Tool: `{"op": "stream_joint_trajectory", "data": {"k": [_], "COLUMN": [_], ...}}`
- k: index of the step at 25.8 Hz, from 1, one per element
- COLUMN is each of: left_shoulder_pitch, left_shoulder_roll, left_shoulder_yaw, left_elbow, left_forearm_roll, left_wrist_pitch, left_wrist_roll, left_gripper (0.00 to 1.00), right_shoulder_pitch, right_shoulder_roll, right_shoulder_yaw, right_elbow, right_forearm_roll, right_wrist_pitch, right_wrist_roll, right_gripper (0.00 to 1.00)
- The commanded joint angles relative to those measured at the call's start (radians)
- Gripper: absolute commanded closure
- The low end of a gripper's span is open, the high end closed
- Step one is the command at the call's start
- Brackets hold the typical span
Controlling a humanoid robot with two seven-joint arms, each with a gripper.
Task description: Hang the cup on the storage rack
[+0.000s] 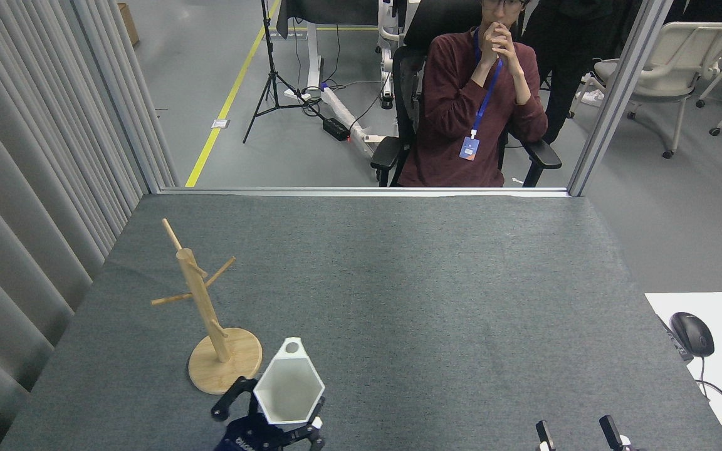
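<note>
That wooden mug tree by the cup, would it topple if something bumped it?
Possibly. The storage rack is a tall thin post on a round base, so a knock near the top could tip it. The wide flat base probably resists light nudges low down. It looks light, so it might slide on the table.
</note>
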Motion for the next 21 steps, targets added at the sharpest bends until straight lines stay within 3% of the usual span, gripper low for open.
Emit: {"op": "stream_joint_trajectory", "data": {"k": [1,7,10,14,21], "left_shoulder_pitch": [0.068,0.084,0.016,-0.094,-0.198], "left_shoulder_roll": [0.032,0.038,0.035,0.007,0.004], "left_shoulder_yaw": [0.137,0.378,0.408,0.455,0.455], "left_elbow": [-0.058,-0.05,0.002,0.06,0.112], "left_forearm_roll": [0.005,-0.019,-0.156,-0.332,-0.464], "left_wrist_pitch": [0.029,0.149,0.213,0.221,0.22], "left_wrist_roll": [0.028,0.091,0.102,0.16,0.18], "left_gripper": [0.82,0.83,0.84,0.86,0.88], "right_shoulder_pitch": [0.02,0.02,0.02,0.02,0.018], "right_shoulder_roll": [-0.008,-0.009,-0.008,-0.009,-0.008], "right_shoulder_yaw": [-0.026,-0.037,-0.037,-0.037,-0.039], "right_elbow": [0.007,0.008,0.01,0.013,0.028], "right_forearm_roll": [0.006,0.008,0.009,0.009,0.009], "right_wrist_pitch": [-0.01,-0.004,-0.004,-0.002,-0.002], "right_wrist_roll": [-0.012,-0.012,-0.012,-0.012,-0.012], "right_gripper": [0.01,0.01,0.01,0.01,0.01]}}
